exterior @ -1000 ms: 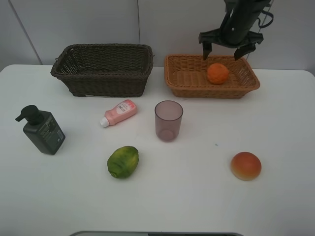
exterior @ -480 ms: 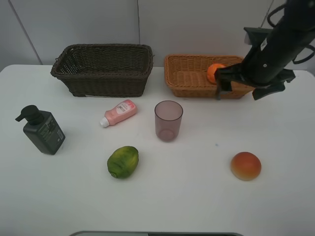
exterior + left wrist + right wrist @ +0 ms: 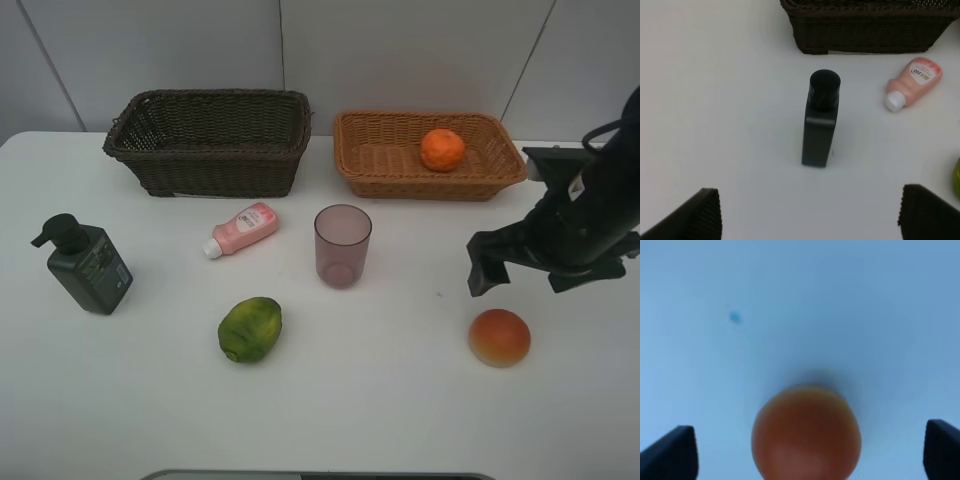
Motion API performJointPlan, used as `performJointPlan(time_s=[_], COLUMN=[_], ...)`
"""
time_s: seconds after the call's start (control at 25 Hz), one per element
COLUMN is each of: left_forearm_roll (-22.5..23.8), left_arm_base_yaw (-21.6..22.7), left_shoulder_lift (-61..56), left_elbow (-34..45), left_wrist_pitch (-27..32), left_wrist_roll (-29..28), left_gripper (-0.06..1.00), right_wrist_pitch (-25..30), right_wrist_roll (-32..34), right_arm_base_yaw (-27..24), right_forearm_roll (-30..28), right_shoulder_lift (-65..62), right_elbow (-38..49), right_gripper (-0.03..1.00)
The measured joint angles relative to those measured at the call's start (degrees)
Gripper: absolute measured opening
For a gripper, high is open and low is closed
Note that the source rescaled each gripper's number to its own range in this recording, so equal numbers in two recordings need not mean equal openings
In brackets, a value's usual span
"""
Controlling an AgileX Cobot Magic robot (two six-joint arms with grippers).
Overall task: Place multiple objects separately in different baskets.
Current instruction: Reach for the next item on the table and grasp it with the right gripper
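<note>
An orange point(image 3: 442, 150) lies in the light tan basket point(image 3: 430, 186); the dark brown basket point(image 3: 215, 170) stands to its left. On the table are the dark green pump bottle point(image 3: 88, 265), pink tube point(image 3: 245, 229), purple cup point(image 3: 342, 245), green fruit point(image 3: 250, 328) and red-yellow fruit point(image 3: 499, 337). My right gripper point(image 3: 520, 285) hangs open just behind and above the red-yellow fruit point(image 3: 806, 435), which shows between its fingertips point(image 3: 670, 455). My left gripper point(image 3: 815, 215) is open and empty, looking at the upright pump bottle point(image 3: 821, 120) and the pink tube point(image 3: 914, 80). The left arm is out of the high view.
The white table point(image 3: 400, 420) reaches a grey wall behind the baskets. A grey strip point(image 3: 320, 476) runs along the front edge. The dark basket's wall point(image 3: 865, 35) stands beyond the bottle in the left wrist view.
My right arm has swung from above the tan basket forward and down to just over the red-yellow fruit, still open. The orange stays in the basket. Nothing else has moved.
</note>
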Motion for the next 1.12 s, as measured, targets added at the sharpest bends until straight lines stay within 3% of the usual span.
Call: performJointPlan(time_s=[0.28, 1.12], left_forearm_roll=[0.0, 0.0], left_arm_base_yaw=[0.0, 0.0], left_shoulder_lift=[0.0, 0.0], left_elbow=[0.0, 0.0], left_wrist_pitch=[0.0, 0.0], left_wrist_roll=[0.0, 0.0], left_gripper=[0.92, 0.92], right_wrist_pitch=[-6.49, -10.78], right_wrist_roll=[3.33, 3.56], right_arm_base_yaw=[0.0, 0.0], right_forearm_roll=[0.82, 2.14], right_shoulder_lift=[-0.02, 10.98], right_elbow=[5.17, 5.86], right_gripper=[1.0, 1.0])
